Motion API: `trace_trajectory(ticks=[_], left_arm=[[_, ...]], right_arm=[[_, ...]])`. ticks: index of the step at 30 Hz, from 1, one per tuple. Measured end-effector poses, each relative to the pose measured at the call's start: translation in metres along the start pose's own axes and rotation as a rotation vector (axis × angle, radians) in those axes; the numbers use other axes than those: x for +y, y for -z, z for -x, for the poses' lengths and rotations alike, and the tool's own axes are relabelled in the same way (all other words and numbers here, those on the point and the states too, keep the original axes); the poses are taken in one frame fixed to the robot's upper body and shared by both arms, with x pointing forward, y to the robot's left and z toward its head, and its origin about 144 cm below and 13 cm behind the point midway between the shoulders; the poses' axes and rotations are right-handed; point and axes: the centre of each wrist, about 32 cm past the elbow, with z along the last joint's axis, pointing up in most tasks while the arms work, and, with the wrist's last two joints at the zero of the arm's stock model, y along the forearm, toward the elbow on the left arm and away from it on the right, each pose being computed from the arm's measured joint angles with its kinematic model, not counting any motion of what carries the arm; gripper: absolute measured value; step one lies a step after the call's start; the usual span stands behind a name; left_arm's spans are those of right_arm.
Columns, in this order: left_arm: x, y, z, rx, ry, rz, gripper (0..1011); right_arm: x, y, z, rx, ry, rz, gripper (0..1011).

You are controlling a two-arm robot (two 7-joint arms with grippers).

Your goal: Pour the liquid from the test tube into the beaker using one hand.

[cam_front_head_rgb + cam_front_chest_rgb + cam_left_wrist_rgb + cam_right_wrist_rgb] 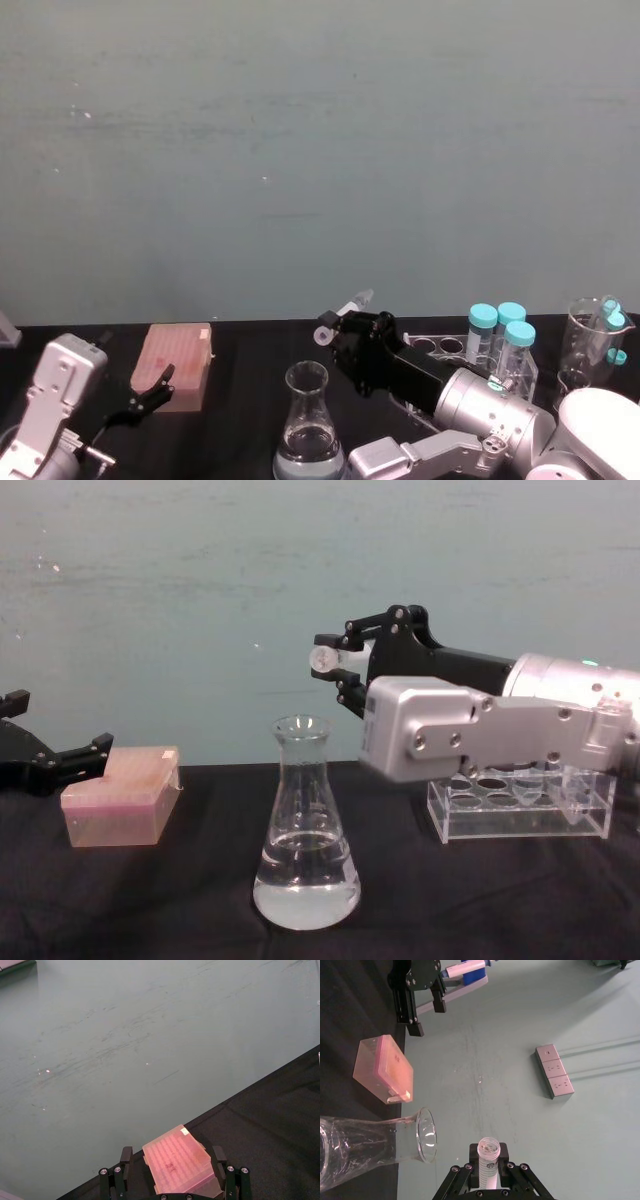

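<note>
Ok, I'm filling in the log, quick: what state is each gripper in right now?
Left gripper: open, empty, at the pink pipette-tip box.
Right gripper: shut on the test tube.

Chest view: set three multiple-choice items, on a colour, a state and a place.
1. The box by the left pincer is: A pink; B blue; C green.
2. The beaker is: A empty; B holding liquid in its base; C full to the neck.
3. The test tube is: A inside the beaker; B in the right pincer, higher than the beaker's rim; C on the box.
A: it shows pink. B: clear liquid fills only the bottom. B: the pincer clamps it in the air.
</note>
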Motion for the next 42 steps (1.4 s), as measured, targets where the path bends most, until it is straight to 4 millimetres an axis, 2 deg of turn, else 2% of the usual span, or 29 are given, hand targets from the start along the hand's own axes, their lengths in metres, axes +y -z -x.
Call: trace_trajectory(ticks=[42], left_arm=[[0.0000, 0.0000, 0.0000, 0.000, 0.000, 0.000, 1000]], right_arm=[[0.0021, -0.0016, 0.0007, -0.109, -0.037, -0.023, 215]])
